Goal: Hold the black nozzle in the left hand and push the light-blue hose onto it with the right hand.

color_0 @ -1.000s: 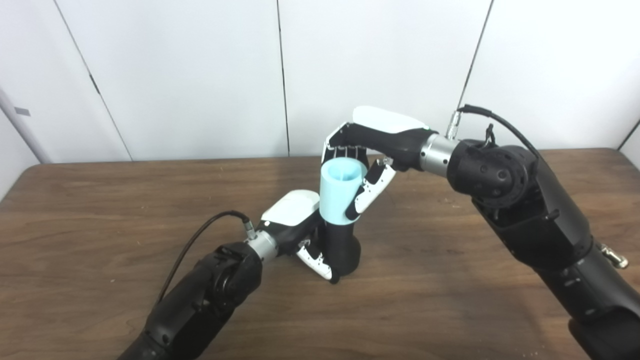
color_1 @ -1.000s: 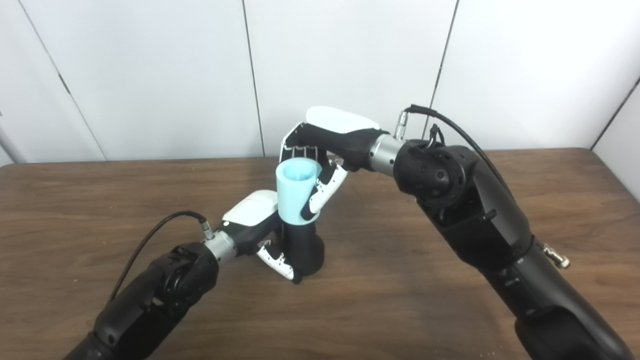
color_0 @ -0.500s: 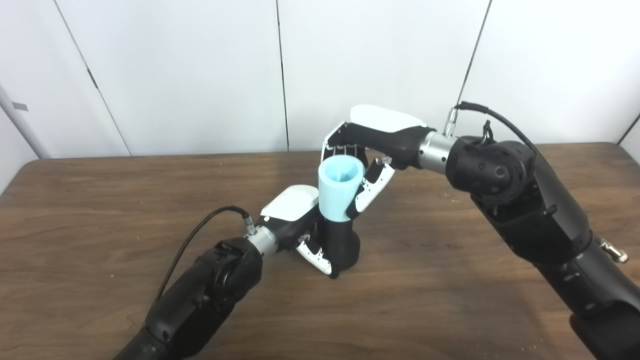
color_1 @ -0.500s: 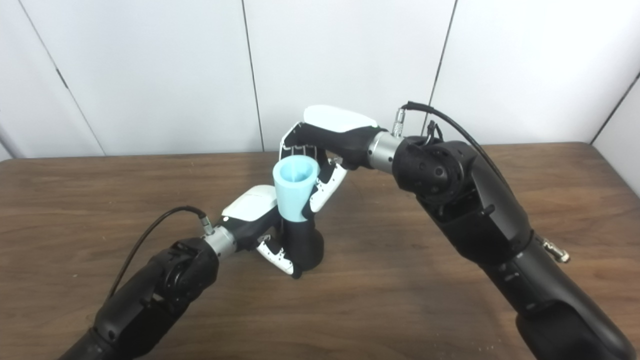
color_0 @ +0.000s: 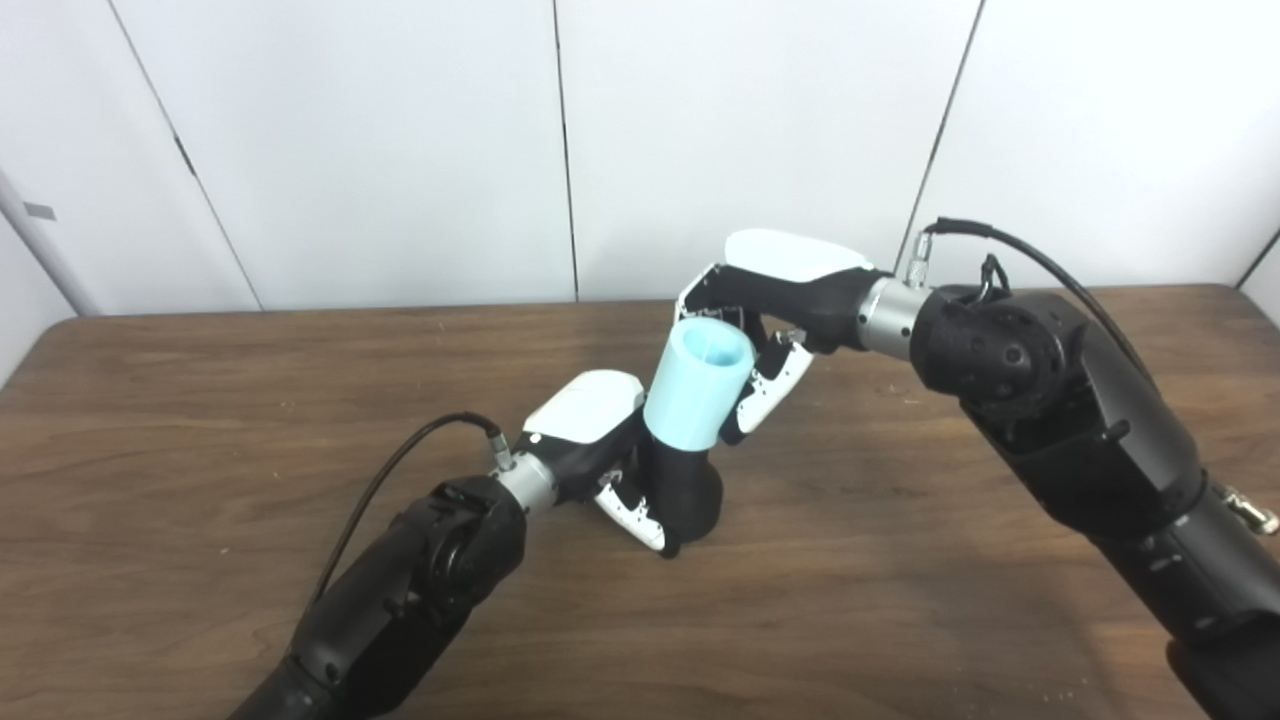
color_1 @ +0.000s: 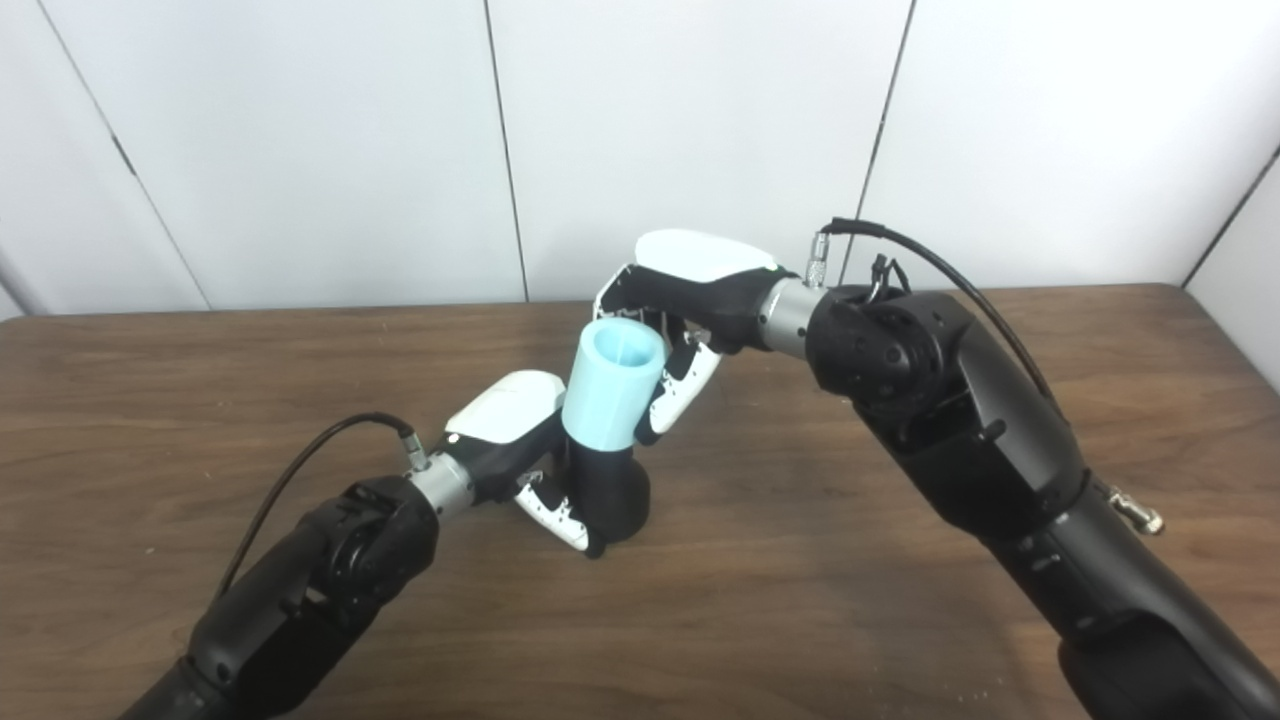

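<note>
The black nozzle [color_0: 687,492] stands on the wooden table [color_0: 200,400] near its middle. My left hand [color_0: 598,445] is shut around its lower body from the left. The light-blue hose [color_0: 697,395] sits over the nozzle's top and leans to the right, its open end up. My right hand [color_0: 775,310] reaches in from the right, with fingers curled behind the hose's upper rim and the thumb against its right side. The joint between hose and nozzle is in plain view.
Both forearms slant in over the table, the right arm [color_0: 1060,420] high above its right half and the left arm [color_0: 420,570] low at the front left. A white panelled wall [color_0: 400,150] stands behind the table's far edge.
The right hand has shifted to the right and slightly down. The hose, upright before, now tilts to the right on the nozzle. The left hand and nozzle have stayed put.
</note>
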### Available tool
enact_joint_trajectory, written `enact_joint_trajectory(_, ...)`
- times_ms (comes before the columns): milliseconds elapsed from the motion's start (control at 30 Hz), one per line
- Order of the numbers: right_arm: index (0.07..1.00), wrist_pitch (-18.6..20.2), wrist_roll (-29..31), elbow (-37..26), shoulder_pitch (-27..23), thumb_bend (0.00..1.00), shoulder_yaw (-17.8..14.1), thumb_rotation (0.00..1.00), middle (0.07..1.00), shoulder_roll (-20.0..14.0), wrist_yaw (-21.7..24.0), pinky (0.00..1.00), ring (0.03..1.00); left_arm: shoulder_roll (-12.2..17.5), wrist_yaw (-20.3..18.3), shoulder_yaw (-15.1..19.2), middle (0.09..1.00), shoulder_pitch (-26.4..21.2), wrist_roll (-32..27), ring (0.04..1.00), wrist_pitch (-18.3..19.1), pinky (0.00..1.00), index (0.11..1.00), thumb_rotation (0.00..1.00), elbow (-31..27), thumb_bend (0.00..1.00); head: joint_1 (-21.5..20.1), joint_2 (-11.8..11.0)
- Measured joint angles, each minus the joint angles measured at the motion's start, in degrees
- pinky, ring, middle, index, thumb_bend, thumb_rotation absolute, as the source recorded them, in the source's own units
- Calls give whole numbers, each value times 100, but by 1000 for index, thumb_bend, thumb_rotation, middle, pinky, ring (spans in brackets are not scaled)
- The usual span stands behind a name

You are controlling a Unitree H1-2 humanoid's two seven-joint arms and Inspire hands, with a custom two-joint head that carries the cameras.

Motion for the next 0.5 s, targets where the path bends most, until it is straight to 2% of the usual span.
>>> enact_joint_trajectory(267, 507, 37, -219, 96, 252, 503, -9, 0, 474, 161, -67, 382, 437, 19, -25, 5, 477, 31, 1, 530, 0, 505, 486, 0, -69, 527, -44, 26)
enact_joint_trajectory(500, 519, 181, -313, 32, 263, 502, -6, 0, 463, 251, -53, 376, 424, 19, -26, 5, 476, 30, 3, 530, -7, 500, 487, 0, -68, 527, -53, 26)
